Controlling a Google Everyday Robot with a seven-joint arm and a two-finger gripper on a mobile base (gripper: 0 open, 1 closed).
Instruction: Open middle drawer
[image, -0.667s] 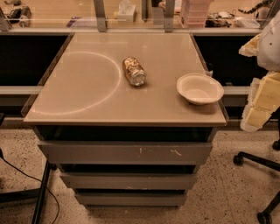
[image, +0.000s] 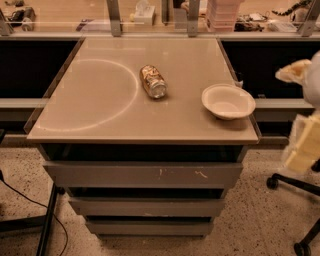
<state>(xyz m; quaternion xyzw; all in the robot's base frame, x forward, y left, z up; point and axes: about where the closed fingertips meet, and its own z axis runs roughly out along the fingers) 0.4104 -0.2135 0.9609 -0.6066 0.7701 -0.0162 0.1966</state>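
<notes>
Speckled terrazzo floor (image: 260, 220) runs under a low grey cabinet, and its beige top (image: 100, 122) fills most of my view, marked with a pale ring on its left half. A can (image: 153, 81) lies on its side near the middle of the top. Its label is a brown-and-white blur and I cannot read any brand or wording on it. A plain white bowl (image: 228, 101) sits upright near the right edge, well apart from the can. Behind the cabinet a shelf holds cluttered boxes whose writing I also cannot read.

Three grey fronts are stacked below the top, each under a dark gap. The top drawer front (image: 145, 175) is the tallest and carries white scratch marks right of centre. The middle drawer (image: 147, 206) is just beneath it, a wide flat grey panel of medium height with no handle and no marks. The bottom drawer front (image: 149, 228) is the shortest and narrowest.

My gripper (image: 303, 146) hangs at the far right edge, a blurred cream shape beside the cabinet's right side, apart from it and higher than the cabinet's top. It is spread open. Black chair legs with castors (image: 292, 182) stand on the floor under it.
</notes>
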